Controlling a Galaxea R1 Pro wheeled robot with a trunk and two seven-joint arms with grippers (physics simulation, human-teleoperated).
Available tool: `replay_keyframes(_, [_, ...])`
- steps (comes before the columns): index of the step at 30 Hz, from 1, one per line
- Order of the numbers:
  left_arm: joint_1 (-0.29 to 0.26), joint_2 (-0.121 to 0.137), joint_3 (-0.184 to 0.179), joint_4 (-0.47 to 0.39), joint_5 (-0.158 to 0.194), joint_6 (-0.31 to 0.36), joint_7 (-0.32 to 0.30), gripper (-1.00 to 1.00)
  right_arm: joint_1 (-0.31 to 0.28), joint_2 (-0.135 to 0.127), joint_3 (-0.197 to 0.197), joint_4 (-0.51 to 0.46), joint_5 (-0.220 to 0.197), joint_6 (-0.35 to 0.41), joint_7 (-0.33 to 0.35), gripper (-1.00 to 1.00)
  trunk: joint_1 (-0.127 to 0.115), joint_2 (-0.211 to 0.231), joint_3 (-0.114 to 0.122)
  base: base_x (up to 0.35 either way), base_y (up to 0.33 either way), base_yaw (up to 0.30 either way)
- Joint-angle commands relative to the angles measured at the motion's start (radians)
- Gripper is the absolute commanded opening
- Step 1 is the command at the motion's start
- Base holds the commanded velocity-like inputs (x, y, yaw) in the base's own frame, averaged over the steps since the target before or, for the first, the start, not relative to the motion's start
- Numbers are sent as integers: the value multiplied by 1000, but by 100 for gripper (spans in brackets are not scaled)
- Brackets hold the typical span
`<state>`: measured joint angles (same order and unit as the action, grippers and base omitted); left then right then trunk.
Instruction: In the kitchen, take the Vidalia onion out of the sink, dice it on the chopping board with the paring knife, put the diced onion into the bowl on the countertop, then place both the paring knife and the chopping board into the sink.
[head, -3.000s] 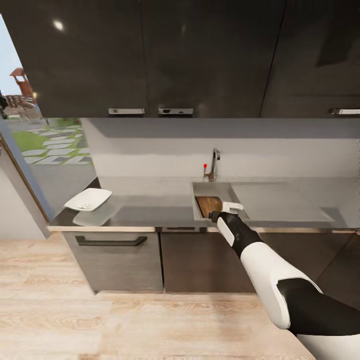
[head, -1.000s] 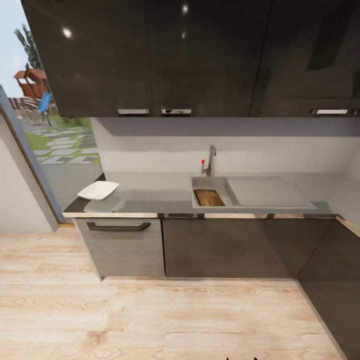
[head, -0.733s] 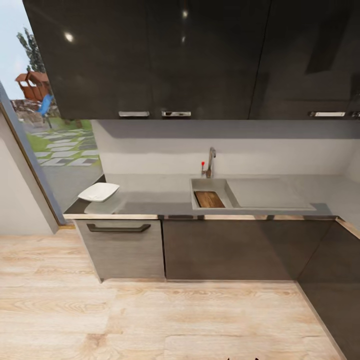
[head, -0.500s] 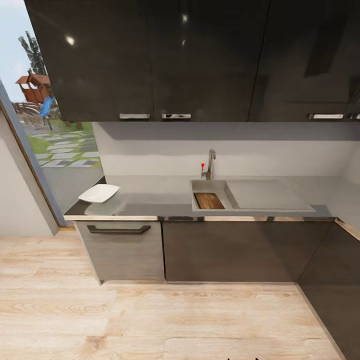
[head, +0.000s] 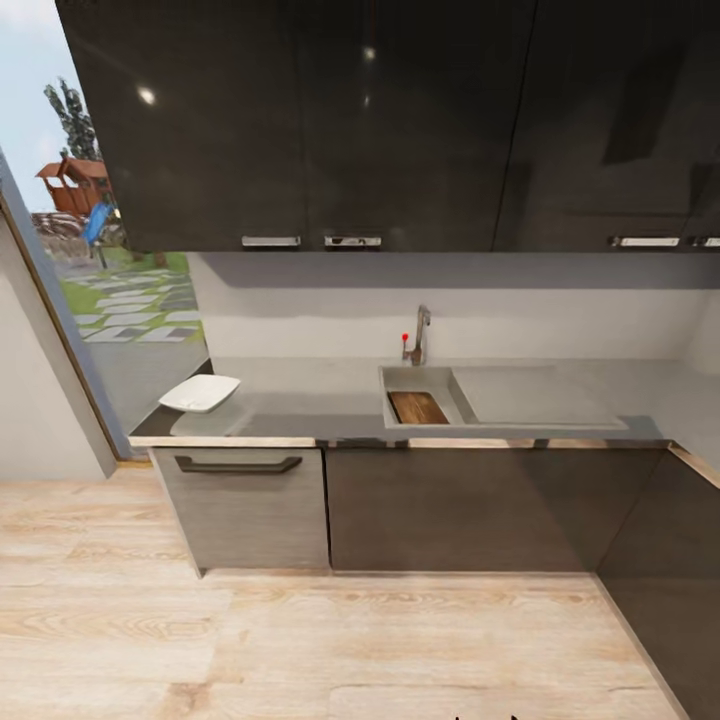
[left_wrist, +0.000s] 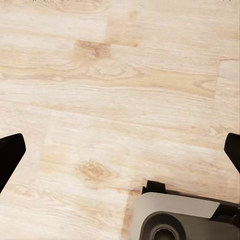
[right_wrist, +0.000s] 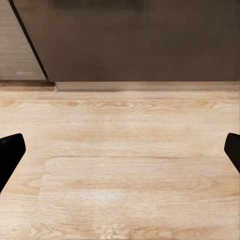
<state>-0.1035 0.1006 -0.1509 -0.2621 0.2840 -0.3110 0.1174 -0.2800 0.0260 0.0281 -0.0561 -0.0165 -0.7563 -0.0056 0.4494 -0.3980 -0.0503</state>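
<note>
In the head view the dark brown chopping board (head: 418, 407) lies inside the steel sink (head: 432, 375), below the chrome tap (head: 421, 334). The white bowl (head: 200, 393) sits at the left end of the grey countertop (head: 310, 400). The Vidalia onion and the paring knife are out of view. My left gripper (left_wrist: 120, 155) is open over the wood floor, its dark fingertips (left_wrist: 10, 155) far apart. My right gripper (right_wrist: 120, 155) is also open, low over the floor and facing the lower cabinets, nothing between its fingertips (right_wrist: 10, 152).
Dark upper cabinets (head: 380, 120) hang over the counter. Grey-brown lower cabinets (head: 450, 505) and a drawer front (head: 238, 500) stand beneath it. A glass door (head: 60, 290) is at the left. The counter turns a corner at the right (head: 690, 440). My base (left_wrist: 180, 220) shows in the left wrist view.
My right arm, at the board in the sink 3 s ago, has drawn back from the sink. The camera has backed away and tilted, so the counter looks smaller and lower.
</note>
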Motion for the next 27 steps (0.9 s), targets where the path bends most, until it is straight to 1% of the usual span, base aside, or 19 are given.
replay_keyframes(1, [-1, 1, -9, 0, 7, -3, 5, 100, -1, 0, 3, 1, -2, -3, -1, 100, 1, -2, -1, 0, 0, 0])
replay_keyframes(8, [-1, 1, -9, 0, 7, -3, 5, 100, -1, 0, 3, 1, -2, -3, -1, 100, 1, -2, 10, 0, 0, 0])
replay_keyframes(12, [-1, 1, -9, 1, 8, -2, 5, 100, -1, 0, 0, 3, -2, 1, -3, 100, 1, -2, 12, 0, 0, 0])
replay_keyframes(13, [-1, 1, -9, 1, 8, -1, 4, 100, -1, -3, 0, 5, -2, 3, -8, 100, 1, -2, 12, 0, 0, 0])
replay_keyframes(15, [-1, 1, -10, 5, 9, 4, -1, 100, -1, -25, 1, 16, -1, 19, -48, 100, 1, -2, 12, 0, 0, 0])
replay_keyframes(16, [-1, 1, -10, 10, 9, 6, -3, 100, -1, -37, 2, 24, -2, 42, -71, 100, 1, -2, 12, 0, 0, 0])
replay_keyframes(17, [-1, 0, -11, 33, 11, 9, -4, 100, -1, -59, 2, 31, -2, 111, -98, 100, 1, -2, 12, 0, 0, 0])
replay_keyframes(18, [-1, -3, -11, 61, 11, 11, -5, 100, -1, -75, 3, 35, -2, 184, -107, 100, 1, -2, 12, 0, 0, 0])
replay_keyframes(19, [-1, -6, -11, 96, 11, 12, -5, 100, -1, -92, 3, 37, -2, 272, -111, 100, 1, -2, 12, 0, 0, 0])
replay_keyframes(20, [-1, -10, -10, 153, 12, 14, -5, 100, 0, -117, 4, 39, -2, 409, -110, 100, 1, -2, 12, 0, 0, 0])
replay_keyframes(21, [-1, -12, -10, 191, 12, 14, -8, 100, 1, -130, 4, 40, -3, 485, -104, 100, 1, -2, 12, 0, 0, 0])
replay_keyframes(22, [-1, -13, -10, 230, 12, 14, -16, 100, 5, -139, 4, 41, -3, 542, -91, 100, 1, -2, 12, 0, 0, 0])
replay_keyframes(24, [-1, -14, -9, 293, 13, 15, -54, 100, 35, -146, 4, 43, -3, 612, -56, 100, 1, -2, 12, 0, 0, 0])
replay_keyframes(25, [-1, -13, -8, 316, 15, 19, -94, 100, 61, -146, 4, 43, -3, 647, -29, 100, 1, -2, 12, 0, 0, 0])
replay_keyframes(27, [-1, -13, -8, 330, 16, 43, -124, 100, 88, -141, 4, 44, -3, 690, -11, 100, 1, -2, 12, 0, 0, 0])
